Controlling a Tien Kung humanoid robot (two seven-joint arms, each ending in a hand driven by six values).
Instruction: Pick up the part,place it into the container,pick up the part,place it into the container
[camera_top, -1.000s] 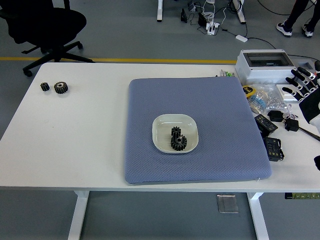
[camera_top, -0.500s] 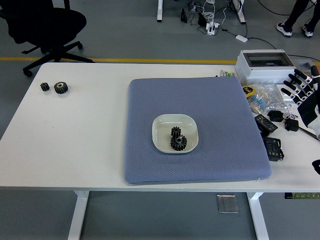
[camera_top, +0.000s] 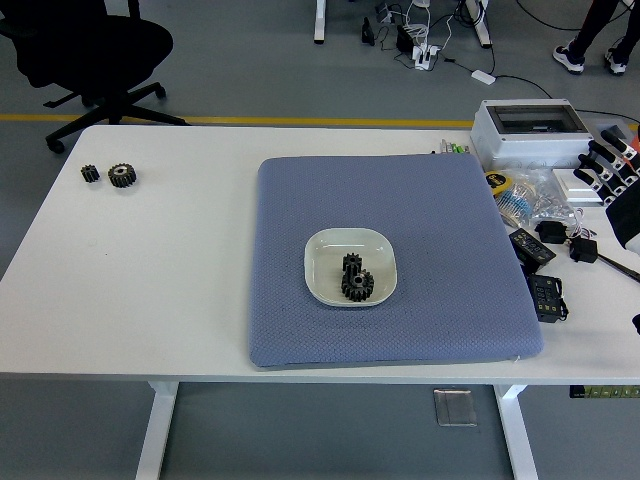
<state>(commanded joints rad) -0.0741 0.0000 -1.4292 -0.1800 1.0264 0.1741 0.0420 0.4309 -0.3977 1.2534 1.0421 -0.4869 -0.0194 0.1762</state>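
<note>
Two black gears (camera_top: 355, 278) lie touching each other inside the white dish (camera_top: 325, 283), at the frame's centre on a blue-grey mat (camera_top: 440, 300). Two more gears (camera_top: 112, 175) sit on the white table (camera_top: 170, 290) at upper left. At the right edge, the right hand (camera_top: 610, 165) hovers with fingers spread, holding nothing, above scattered cables and a grey box (camera_top: 530, 130).

Right hand (camera_top: 612, 165) at right table edge, fingers spread, empty. Well left of it: white dish (camera_top: 350, 266) on blue mat (camera_top: 420, 210) holding two black gears (camera_top: 355, 278).
</note>
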